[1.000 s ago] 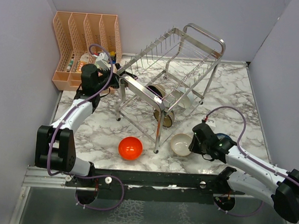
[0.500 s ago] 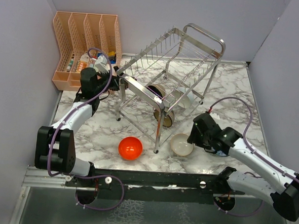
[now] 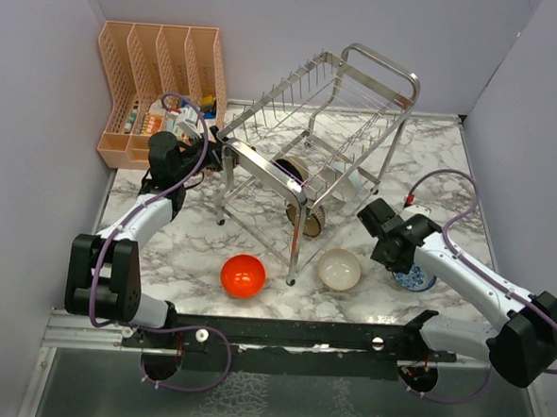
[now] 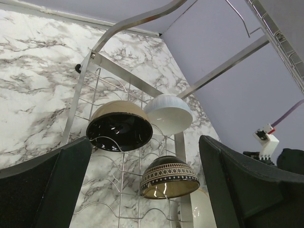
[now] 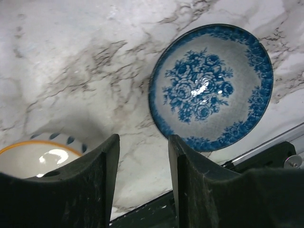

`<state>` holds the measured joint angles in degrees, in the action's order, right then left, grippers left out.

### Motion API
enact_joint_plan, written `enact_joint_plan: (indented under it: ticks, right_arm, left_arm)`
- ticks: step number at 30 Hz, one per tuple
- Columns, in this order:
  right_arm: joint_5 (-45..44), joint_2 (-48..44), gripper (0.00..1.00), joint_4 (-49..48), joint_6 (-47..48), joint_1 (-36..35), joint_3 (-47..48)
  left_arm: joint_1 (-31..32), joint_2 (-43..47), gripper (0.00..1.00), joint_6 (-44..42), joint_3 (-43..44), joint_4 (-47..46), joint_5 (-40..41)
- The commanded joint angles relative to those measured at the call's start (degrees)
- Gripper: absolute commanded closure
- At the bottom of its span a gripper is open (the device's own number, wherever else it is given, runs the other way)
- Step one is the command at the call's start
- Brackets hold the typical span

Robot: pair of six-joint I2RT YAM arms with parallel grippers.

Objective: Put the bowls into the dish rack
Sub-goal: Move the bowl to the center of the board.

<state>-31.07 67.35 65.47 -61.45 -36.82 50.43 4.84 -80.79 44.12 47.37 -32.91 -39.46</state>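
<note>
The steel dish rack [image 3: 347, 90] stands tilted at mid-table. A dark bowl [image 4: 118, 128], a white bowl [image 4: 168, 113] and a brown patterned bowl [image 4: 168, 178] sit on its lower tier. On the marble in front lie a red bowl [image 3: 242, 275], a beige bowl [image 3: 338, 269] and a white bowl with a blue pattern [image 5: 211, 88]. My right gripper [image 5: 142, 142] hangs open over bare marble between the beige and blue-patterned bowls, holding nothing. At the rack's left end, my left gripper [image 4: 145, 190] is wide open and faces the racked bowls.
A peach slotted organiser [image 3: 164, 69] with small items stands at the back left, just behind my left arm. The table [image 3: 452, 162] is walled on the left, back and right. The arm bases sit along the near edge.
My right gripper has let go of the beige bowl's rim and moved back and right, uncovering the blue-patterned bowl. The left gripper has shifted slightly along the rack's left end.
</note>
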Motion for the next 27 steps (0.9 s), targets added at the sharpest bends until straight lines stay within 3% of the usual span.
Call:
enact_joint_plan:
  ticks: [1,6,10,13,15,20,27]
  right_arm:
    - [-1.19,0.4,0.55,-5.39,0.89,3.82,-3.9]
    - [0.53,3.67,0.57,-12.31,5.38,7.73,-7.18]
    - [0.63,5.16,0.64,-16.5,7.34,9.11,-8.06]
    - [-0.65,5.86,0.74,-17.58,8.46,9.3,-7.49]
    - [-1.36,6.34,0.86,-17.94,8.92,9.31,-6.95]
    - [-1.09,5.64,0.99,-21.01,11.15,9.31,-4.74]
    - [1.98,2.91,0.99,-32.94,12.66,9.35,-0.58]
  left_arm:
    - [-0.38,-0.33,0.01,2.21,-1.02,-5.12,-2.47]
    - [-0.36,-0.86,0.01,2.86,-1.25,-6.59,-2.72]
    - [-0.36,-1.18,0.01,3.28,-1.35,-7.49,-2.9]
    - [-0.42,-1.79,0.01,3.61,-1.39,-8.06,-3.0]
    - [-0.36,-2.2,0.01,3.86,-1.4,-8.58,-3.22]
    - [-0.4,-2.54,0.01,3.78,-1.41,-8.55,-3.16]
    - [-0.36,-2.86,0.01,3.54,-1.22,-8.45,-3.09]
